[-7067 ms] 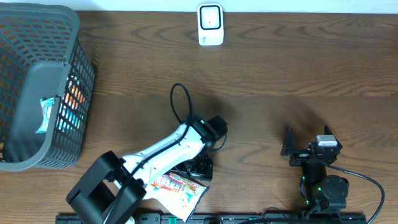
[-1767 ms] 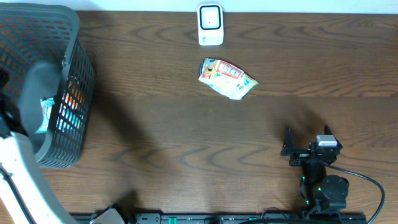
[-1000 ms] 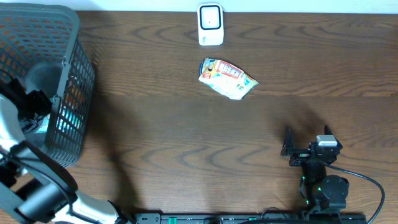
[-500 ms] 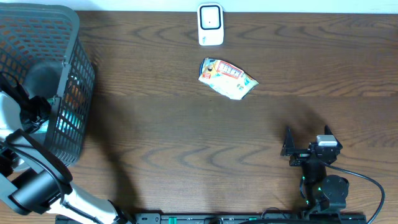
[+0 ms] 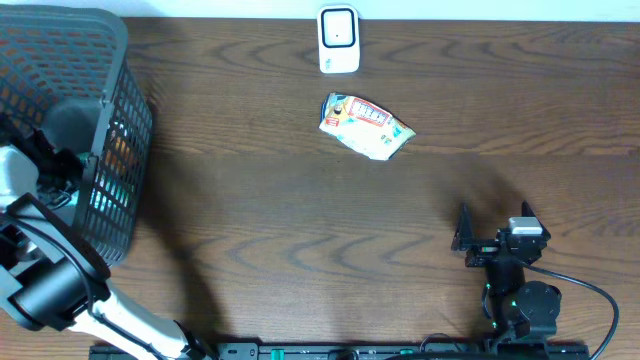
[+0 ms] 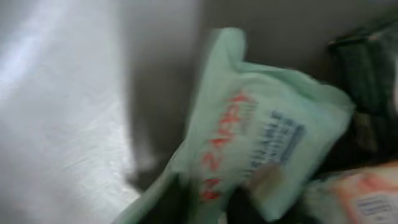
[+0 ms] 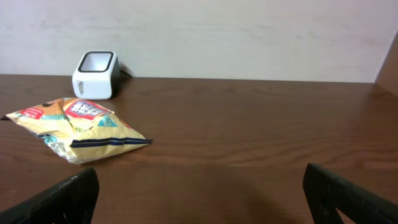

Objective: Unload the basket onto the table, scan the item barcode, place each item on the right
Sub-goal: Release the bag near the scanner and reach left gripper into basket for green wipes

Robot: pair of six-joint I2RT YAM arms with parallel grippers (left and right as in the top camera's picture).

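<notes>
Pale green packet (image 6: 267, 137) is our item. It's inside the basket (image 5: 110, 45) at the left end of the surface (image 5: 300, 220), lying against an orange packet (image 6: 367, 199).

The left hand (image 5: 55, 178) is down in the basket and clenched. We read it as pinching the packet's near edge, since the film runs down between two dark shapes at the bottom of the wrist view, which we take for its jaws. That view is blurred, so we call the grip likely, not proven. The packet's long axis runs diagonally away from the hand, lower left to upper right, print side toward the camera. We can't pick out a barcode in the blur.

Key geometry: scanner (image 5: 339, 40) stands at the far edge of the surface, well apart from the basket, off to the left arm's right. We expect a lift clear of the basket wall, then a carry right and outward.

A snack bag (image 5: 365, 126) lies just in front of the scanner, so we'd bring the packet in above it.

Only the left arm is near the item. The right hand (image 5: 494, 228) sits released, jaws wide, near the front edge, well apart from basket and scanner.
</notes>
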